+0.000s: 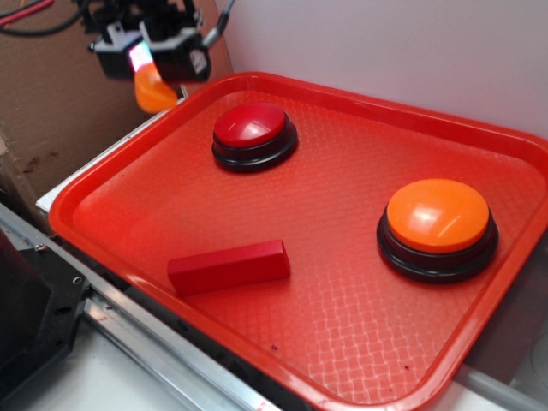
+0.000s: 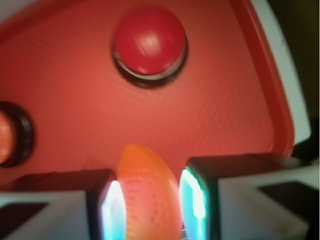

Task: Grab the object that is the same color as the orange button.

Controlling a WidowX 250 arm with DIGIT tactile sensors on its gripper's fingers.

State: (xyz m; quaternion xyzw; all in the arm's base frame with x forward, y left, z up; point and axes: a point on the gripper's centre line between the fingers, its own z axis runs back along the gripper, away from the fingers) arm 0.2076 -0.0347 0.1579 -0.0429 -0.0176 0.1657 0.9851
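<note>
My gripper [image 1: 147, 64] hangs in the air above the tray's far left corner, shut on the small glossy orange crescent-shaped object [image 1: 154, 90]. In the wrist view the object [image 2: 149, 192] is pinched between my two glowing pads [image 2: 114, 210], its tip pointing forward, with the gripper [image 2: 152, 207] well above the tray floor. The orange button [image 1: 437, 216], a big dome on a black base, sits on the tray's right side. Only its edge [image 2: 6, 134] shows at the left of the wrist view.
A red tray [image 1: 111, 257] holds a red dome button [image 1: 253, 128] at the back and a red rectangular block [image 1: 229, 266] near the front left. Brown cardboard [image 1: 51, 94] stands to the left, a white wall behind. A metal rail [image 1: 154, 351] runs along the front.
</note>
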